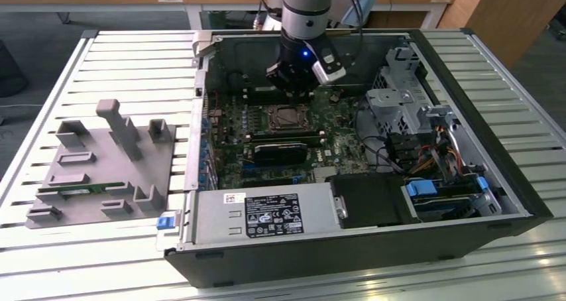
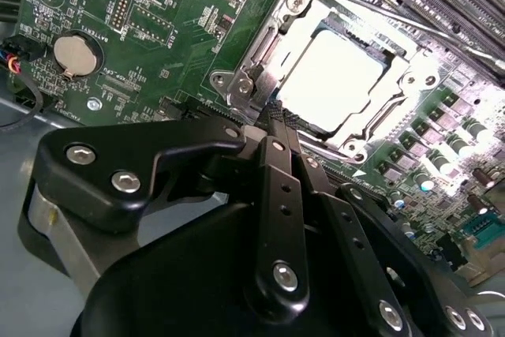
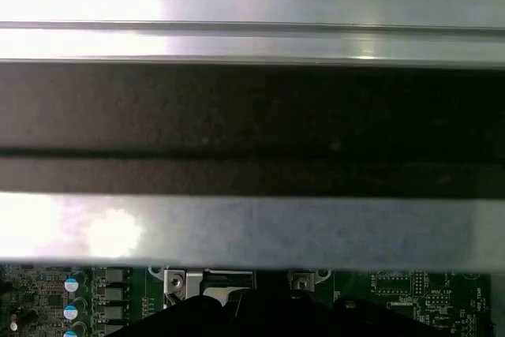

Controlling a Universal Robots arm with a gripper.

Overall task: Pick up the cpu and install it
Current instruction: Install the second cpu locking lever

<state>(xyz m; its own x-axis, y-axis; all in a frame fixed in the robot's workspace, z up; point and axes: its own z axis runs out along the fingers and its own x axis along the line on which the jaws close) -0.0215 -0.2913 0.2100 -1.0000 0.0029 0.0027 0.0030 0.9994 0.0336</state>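
Note:
The cpu (image 2: 339, 80), a flat square chip with a bright silvery top, lies inside the metal socket frame (image 2: 260, 61) on the green motherboard (image 2: 158, 5). In the exterior view the cpu (image 1: 285, 117) sits in the middle of the board inside the open computer case (image 1: 495, 181). My gripper (image 1: 289, 92) hangs just above the far edge of the socket. In the second wrist view my gripper (image 2: 278, 116) has its black fingers pressed together, with nothing between them, beside the socket's corner. A strip of motherboard (image 3: 95, 297) and a socket corner (image 3: 177, 280) appear in the first wrist view.
A black heatsink (image 1: 278, 152) sits on the board just in front of the socket. The power supply (image 1: 265, 215) fills the case's near side; a drive cage (image 1: 398, 102) stands at the exterior view's right. A grey fixture (image 1: 97, 168) holding a green memory stick (image 1: 84, 189) lies outside on the slatted table (image 1: 132, 62).

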